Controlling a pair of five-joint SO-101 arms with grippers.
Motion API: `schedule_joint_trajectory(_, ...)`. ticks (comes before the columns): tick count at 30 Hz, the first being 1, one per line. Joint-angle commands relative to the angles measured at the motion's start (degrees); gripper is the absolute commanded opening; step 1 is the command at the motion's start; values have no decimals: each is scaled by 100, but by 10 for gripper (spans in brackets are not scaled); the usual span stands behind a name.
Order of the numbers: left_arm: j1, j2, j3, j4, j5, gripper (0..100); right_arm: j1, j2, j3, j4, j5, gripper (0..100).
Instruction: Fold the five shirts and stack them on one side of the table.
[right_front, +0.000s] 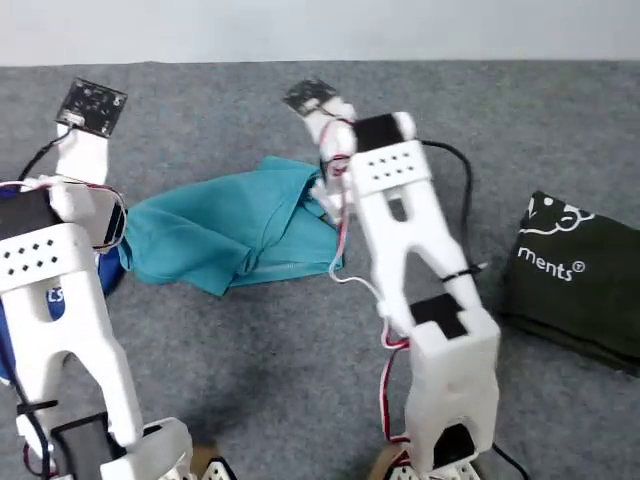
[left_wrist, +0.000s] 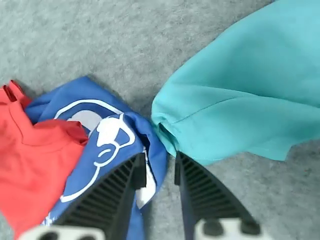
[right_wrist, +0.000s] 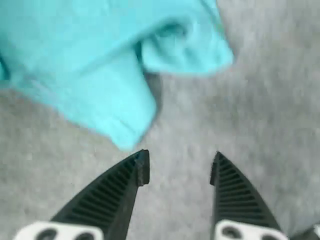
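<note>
A crumpled teal shirt (right_front: 235, 230) lies on the grey table between the two arms. My left gripper (left_wrist: 160, 170) hangs just short of the teal shirt's (left_wrist: 240, 100) hem corner, fingers narrowly open with nothing between them. Beside one finger lies a blue shirt (left_wrist: 100, 150) with a white print, and a red shirt (left_wrist: 30, 165) lies partly over it. My right gripper (right_wrist: 180, 167) is open above bare table, just off the opposite edge of the teal shirt (right_wrist: 85, 75). A folded dark green shirt (right_front: 575, 275) rests at the table's right side.
The grey carpet-like table (right_front: 280, 370) has free room in front of the teal shirt and between the arm bases. The blue shirt (right_front: 112, 275) peeks out from under the left arm at the left edge. A pale wall runs along the far edge.
</note>
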Motion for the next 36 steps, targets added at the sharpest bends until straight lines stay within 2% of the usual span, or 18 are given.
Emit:
schedule_joint_trajectory(1,-607,-202,-48,-334,-70,108,-523,268,-1046,207,70,227)
schedule_joint_trajectory(9,-2611,-176,-31,-545,44,108,-1719,1042,-1890,778,598,227)
schedule_joint_trajectory(13,-3235,-167,101,-554,35,108,-1974,1490,-1890,611,695,227)
schedule_joint_trajectory(22,-3807,-176,699,-1037,18,108,-2343,2149,-1890,-303,712,221)
schedule_joint_trajectory(24,-3868,-176,743,-1073,18,108,-2308,2167,-1890,-602,712,169)
schedule_joint_trajectory(27,-3956,-176,804,-1073,18,108,-2246,2158,-1908,-971,738,25)
schedule_joint_trajectory(31,-3956,-176,804,-1037,18,108,-2114,2158,-2488,-813,1002,9)
schedule_joint_trajectory(36,-3956,-185,804,-1037,18,107,-1991,2158,-3868,-127,1266,10)
